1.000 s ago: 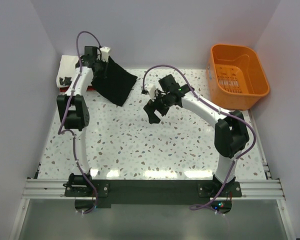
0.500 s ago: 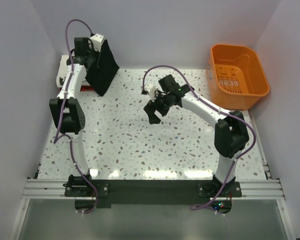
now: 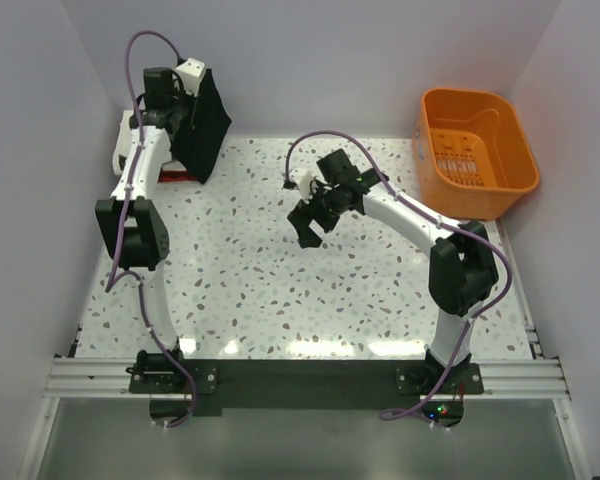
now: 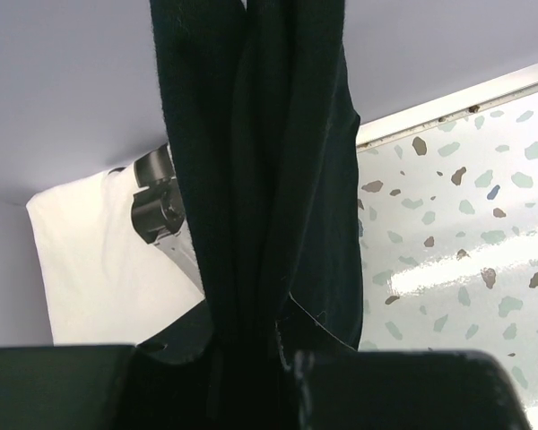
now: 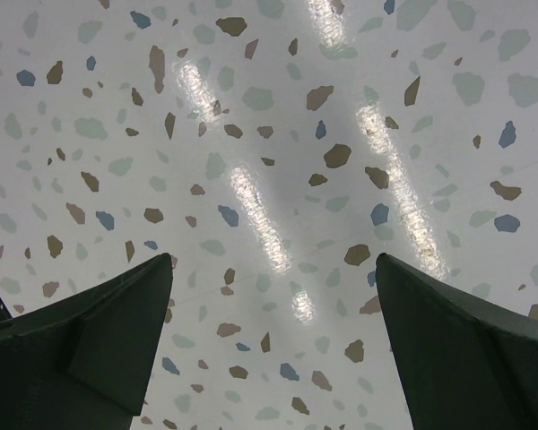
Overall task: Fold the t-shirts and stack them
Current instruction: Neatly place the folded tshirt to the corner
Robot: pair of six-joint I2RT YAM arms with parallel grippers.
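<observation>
Black t-shirt [image 3: 208, 125] is hanging far from the near edge of the table [image 3: 280, 300]. Over bare mid-table terrazzo the right gripper [image 5: 273, 269] is hovering, jaws wide. At the far-left corner, beside the back wall [image 3: 310, 60], the left gripper [image 3: 193, 90] is pinching the shirt's top, near the white t-shirt [image 4: 90, 260].

Left of the basket [image 3: 477, 150], I find open table [image 3: 280, 300], the right gripper [image 3: 305, 228] hovering over it; farthest from the basket, the hanging black shirt [image 3: 202, 125] and white shirt [image 4: 90, 260] block passage.
</observation>
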